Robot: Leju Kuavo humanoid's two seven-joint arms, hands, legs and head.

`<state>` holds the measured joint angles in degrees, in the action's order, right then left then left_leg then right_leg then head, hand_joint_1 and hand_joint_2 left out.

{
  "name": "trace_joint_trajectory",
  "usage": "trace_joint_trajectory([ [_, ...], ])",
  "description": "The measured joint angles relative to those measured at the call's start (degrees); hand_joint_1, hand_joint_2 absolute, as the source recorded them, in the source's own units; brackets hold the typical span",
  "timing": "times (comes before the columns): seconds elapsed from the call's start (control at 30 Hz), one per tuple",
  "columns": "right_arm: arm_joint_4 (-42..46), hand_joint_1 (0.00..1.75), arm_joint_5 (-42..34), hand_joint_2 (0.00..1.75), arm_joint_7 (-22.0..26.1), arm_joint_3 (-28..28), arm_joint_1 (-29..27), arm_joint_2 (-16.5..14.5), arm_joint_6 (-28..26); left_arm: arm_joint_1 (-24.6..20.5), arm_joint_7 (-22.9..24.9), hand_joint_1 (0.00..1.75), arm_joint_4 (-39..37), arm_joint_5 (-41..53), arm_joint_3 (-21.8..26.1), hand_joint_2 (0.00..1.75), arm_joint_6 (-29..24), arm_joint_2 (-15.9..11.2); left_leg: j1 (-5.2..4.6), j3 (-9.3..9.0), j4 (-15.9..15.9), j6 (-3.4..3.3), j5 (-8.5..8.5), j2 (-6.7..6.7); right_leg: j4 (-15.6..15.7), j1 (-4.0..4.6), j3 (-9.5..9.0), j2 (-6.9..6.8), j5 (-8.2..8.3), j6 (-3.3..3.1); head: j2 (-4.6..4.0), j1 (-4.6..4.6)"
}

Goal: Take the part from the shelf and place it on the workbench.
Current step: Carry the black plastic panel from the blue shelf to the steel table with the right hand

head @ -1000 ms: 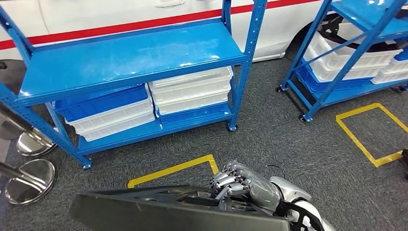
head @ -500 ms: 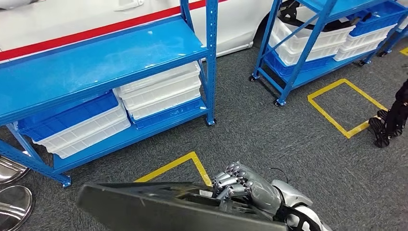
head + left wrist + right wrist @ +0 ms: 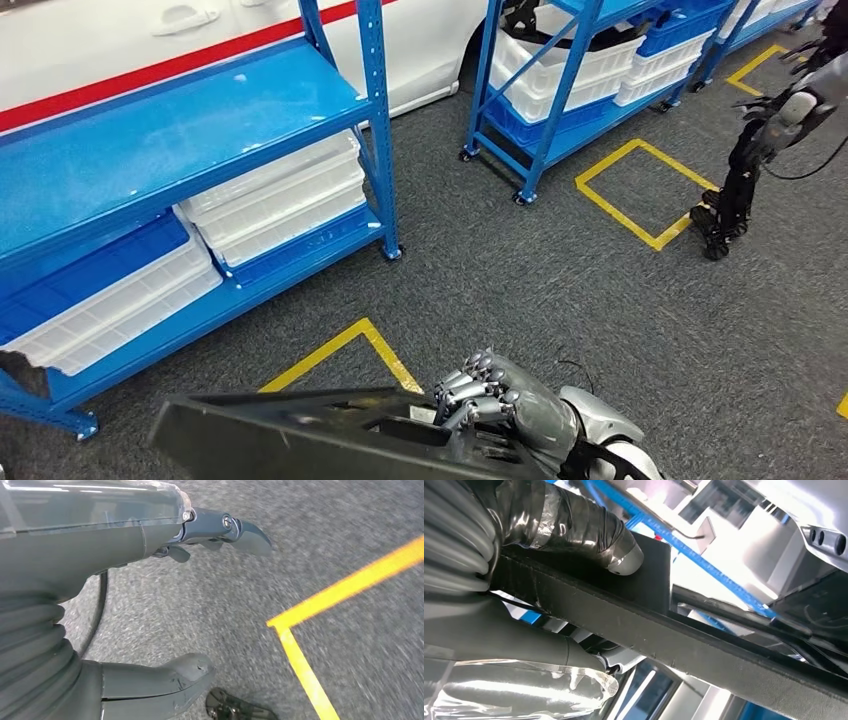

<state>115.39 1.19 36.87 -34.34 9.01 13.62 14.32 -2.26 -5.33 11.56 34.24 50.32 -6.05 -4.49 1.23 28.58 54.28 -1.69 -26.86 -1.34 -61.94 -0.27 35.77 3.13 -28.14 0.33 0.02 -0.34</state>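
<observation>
We hold the part [image 3: 290, 440] – a flat dark panel – in our right robot hand [image 3: 505, 405], fingers curled over its edge, thumb beneath. Our left robot hand [image 3: 125, 605] hangs over grey carpet, fingers apart, gripping nothing. Beyond the right robot hand stands the blue shelf [image 3: 180, 130].

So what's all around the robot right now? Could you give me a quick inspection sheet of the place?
Surface: grey carpet floor with yellow tape outlines; no workbench seen.
Job's things: large dark flat part, carried low in front of the robot.
Clutter: nothing seen loose on the floor.
Hands: right hand grips the part's edge, fingers curled over it; left hand hangs above the floor, touching nothing.
Cables: thin black cable by the right wrist.
Surroundings: blue shelf racks holding white bins and blue bins, a white car with a red stripe, another robot at right.
</observation>
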Motion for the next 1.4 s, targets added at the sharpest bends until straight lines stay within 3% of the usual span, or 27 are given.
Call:
trace_joint_trajectory([
  [0.07,-0.01,1.75,0.00,1.75,0.02,-0.06,-0.17,0.00,-0.24,0.24,0.02,0.00,0.00,0.24,-0.01,1.75,-0.13,0.05,-0.13,0.13,0.05,-0.24,-0.03,1.67,-7.62,-0.25,3.58,-2.24,-4.00,0.56,0.00,0.01],
  [0.1,-0.03,1.75,0.06,1.75,-0.02,-0.08,-0.43,0.00,-0.55,0.32,0.07,0.00,0.00,0.47,-0.01,1.75,-0.32,0.07,-0.16,0.17,0.10,-0.23,-0.08,2.48,-10.49,-0.46,4.86,-2.55,-4.97,0.80,0.00,0.02],
  [0.13,-0.03,1.75,0.23,1.75,-0.07,-0.10,-0.81,0.01,-0.97,0.32,0.13,0.00,0.00,0.72,-0.01,1.75,-0.59,0.09,-0.16,0.19,0.17,-0.17,-0.15,3.26,-11.50,-0.66,5.21,-2.74,-4.89,1.00,0.00,0.02],
  [0.17,-0.02,1.75,0.47,1.75,-0.10,-0.10,-1.30,0.01,-1.45,0.28,0.21,0.00,0.00,0.96,-0.01,1.75,-0.91,0.13,-0.15,0.17,0.25,-0.04,-0.26,3.98,-10.29,-0.84,4.41,-2.99,-3.80,1.14,0.00,0.02],
  [0.2,0.04,1.75,0.79,1.75,-0.09,-0.10,-1.85,0.02,-1.88,0.24,0.26,0.00,0.00,1.14,-0.03,1.75,-1.22,0.18,-0.14,0.06,0.34,0.12,-0.43,4.60,-6.86,-0.95,2.43,-3.53,-1.97,1.18,0.00,0.03],
  [0.27,0.33,1.75,1.46,1.75,0.07,-0.11,-2.94,0.09,-2.49,0.23,0.32,0.00,0.00,1.34,-0.06,1.75,-1.72,0.32,-0.29,-0.26,0.60,0.70,-0.92,5.68,1.19,-0.70,-1.99,-6.12,0.84,0.78,0.00,0.02],
  [0.33,0.72,1.75,1.72,1.75,0.27,-0.12,-3.85,0.28,-2.65,0.25,0.32,0.00,0.00,1.46,-0.07,1.75,-2.01,0.46,-0.54,-0.50,0.80,1.36,-1.34,6.71,4.64,-0.13,-3.66,-7.43,1.47,-0.02,0.00,0.00],
  [0.4,0.96,1.75,0.94,1.75,0.37,-0.13,-4.45,0.57,-1.90,0.21,0.31,0.00,0.00,1.49,-0.07,1.75,-1.62,0.71,-0.56,-0.67,0.82,1.97,-1.64,7.66,4.67,0.03,-3.41,-6.07,1.60,-0.80,0.00,0.00],
  [0.47,1.22,1.75,-1.11,1.75,0.39,-0.13,-4.48,0.76,-0.33,0.13,0.19,0.00,0.00,1.22,-0.05,1.75,0.04,1.12,-0.30,-0.11,2.54,2.45,-3.27,6.11,4.98,-0.20,-3.33,-4.81,1.91,-1.58,0.00,-0.01],
  [0.53,1.45,1.75,-3.48,1.75,0.48,-0.13,-4.19,0.72,1.32,0.24,-0.25,0.00,-0.01,0.95,0.03,1.75,1.06,1.57,-0.06,2.58,8.74,2.64,-6.99,3.13,5.15,-0.29,-3.31,-3.67,2.08,-2.21,0.00,-0.01],
  [0.6,1.59,1.75,-5.44,1.75,0.63,-0.06,-3.98,0.42,2.61,0.55,-0.92,0.00,-0.01,1.02,0.11,1.75,0.45,1.86,-0.02,6.38,16.55,2.70,-10.04,1.93,5.00,-0.12,-3.23,-2.31,2.05,-2.47,0.00,-0.01],
  [0.63,1.74,1.75,-6.41,1.75,0.58,0.05,-3.88,0.13,3.07,0.66,-1.21,0.00,-0.01,1.15,0.13,1.75,0.07,1.93,-0.02,7.47,18.37,2.72,-10.04,1.75,4.90,-0.05,-3.24,-1.54,2.02,-2.52,0.00,-0.01],
  [0.67,1.99,1.75,-7.44,1.75,0.42,0.21,-3.72,-0.26,3.43,0.70,-1.44,0.00,0.00,1.36,0.14,1.75,-0.21,1.97,-0.01,7.56,17.95,2.68,-8.88,1.66,4.80,-0.02,-3.29,-0.75,1.99,-2.53,0.00,-0.01],
  [0.7,2.30,1.75,-8.32,1.75,0.21,0.40,-3.50,-0.65,3.68,0.67,-1.59,0.00,0.00,1.58,0.14,1.75,-0.36,1.98,0.01,6.52,15.17,2.59,-6.72,1.42,4.72,-0.02,-3.41,0.02,1.94,-2.49,0.00,-0.01],
  [0.77,2.94,1.75,-9.48,1.75,-0.24,0.80,-3.06,-1.35,3.97,0.58,-1.72,0.00,0.00,1.92,0.14,1.75,-0.56,1.93,0.09,3.22,7.18,2.26,-2.43,-0.82,4.60,-0.03,-3.62,1.45,1.81,-2.21,0.00,-0.01],
  [0.8,3.14,1.75,-9.68,1.75,-0.38,0.98,-2.91,-1.58,4.06,0.55,-1.77,0.00,0.00,1.99,0.14,1.75,-0.59,1.90,0.14,1.97,4.21,2.11,-1.34,-2.03,4.50,-0.05,-3.55,2.12,1.80,-1.92,0.00,-0.01],
  [0.87,3.45,1.75,-9.78,1.75,-0.56,1.28,-2.82,-1.85,4.11,0.52,-1.83,0.00,0.00,2.16,0.15,1.75,-0.60,1.80,0.07,1.09,2.15,1.85,-1.13,-3.16,4.50,-0.19,-3.13,3.41,2.06,-1.16,0.00,-0.01],
  [0.93,3.91,1.75,-9.60,1.75,-0.38,1.63,-2.99,-1.96,4.07,0.46,-1.89,0.00,0.01,2.51,0.15,1.75,-0.60,1.65,0.14,0.91,1.71,1.28,-0.81,-1.81,4.46,-0.28,-2.70,4.03,2.24,-0.41,0.00,-0.01],
  [1.0,4.40,1.75,-9.28,1.75,0.28,2.03,-3.32,-1.99,4.01,0.41,-1.99,0.00,0.02,2.83,0.16,1.75,-0.58,1.33,0.33,0.86,1.29,0.45,-0.48,-0.26,1.52,-0.16,-1.23,1.48,0.30,0.04,0.00,0.06],
  [1.07,4.61,1.75,-8.77,1.75,1.34,2.33,-4.01,-1.99,4.00,0.60,-2.10,0.00,0.02,2.91,0.43,1.75,-0.42,0.79,0.12,0.89,1.23,-0.03,-0.50,1.34,-5.96,-0.26,2.31,-1.80,-3.70,0.38,0.00,0.12],
  [1.13,4.62,1.75,-8.06,1.75,2.26,2.46,-4.88,-1.98,4.04,0.77,-2.30,0.00,0.03,2.87,0.91,1.75,-0.06,0.08,-0.15,0.88,1.29,-0.12,-0.65,2.99,-11.99,-0.49,5.23,-2.70,-5.71,0.65,0.00,0.11],
  [1.17,4.64,1.75,-7.75,1.75,2.54,2.49,-5.16,-1.98,4.06,0.71,-2.43,0.00,0.03,2.87,1.14,1.75,0.25,-0.31,-0.22,0.80,1.32,-0.09,-0.76,3.75,-11.96,-0.54,5.15,-2.87,-5.03,0.66,0.00,0.11],
  [1.2,4.71,1.75,-7.52,1.75,2.69,2.49,-5.30,-1.99,4.08,0.59,-2.55,0.00,0.04,2.87,1.33,1.75,0.64,-0.69,-0.26,0.64,1.33,0.01,-0.89,4.42,-9.50,-0.55,3.81,-3.16,-3.35,0.57,0.00,0.11],
  [1.23,4.82,1.75,-7.37,1.75,2.78,2.50,-5.33,-2.01,4.11,0.43,-2.61,0.00,0.04,2.82,1.52,1.75,1.08,-1.00,-0.28,0.40,1.34,0.18,-1.06,5.01,-5.44,-0.47,1.58,-3.96,-1.24,0.36,0.00,0.11],
  [1.3,5.08,1.75,-7.31,1.75,2.91,2.48,-5.14,-2.07,4.30,0.20,-2.58,0.00,0.04,2.54,2.11,1.75,1.90,-1.43,-0.46,-0.04,1.38,0.71,-1.44,5.99,2.01,0.13,-2.42,-6.56,1.23,-0.32,0.00,0.10],
  [1.37,5.21,1.75,-7.29,1.75,3.04,2.44,-4.93,-2.14,4.49,0.11,-2.62,0.00,0.04,2.21,2.69,1.75,2.39,-1.67,-0.64,-0.28,1.39,1.27,-1.73,7.08,4.38,0.80,-3.39,-7.53,1.33,-0.95,0.00,0.09],
  [1.4,5.24,1.75,-7.26,1.75,3.09,2.42,-4.86,-2.19,4.54,0.04,-2.68,0.00,0.04,2.14,2.91,1.75,2.54,-1.72,-0.68,-0.39,1.35,1.54,-1.81,7.70,4.51,0.91,-3.23,-6.83,1.44,-1.23,0.00,0.09],
])
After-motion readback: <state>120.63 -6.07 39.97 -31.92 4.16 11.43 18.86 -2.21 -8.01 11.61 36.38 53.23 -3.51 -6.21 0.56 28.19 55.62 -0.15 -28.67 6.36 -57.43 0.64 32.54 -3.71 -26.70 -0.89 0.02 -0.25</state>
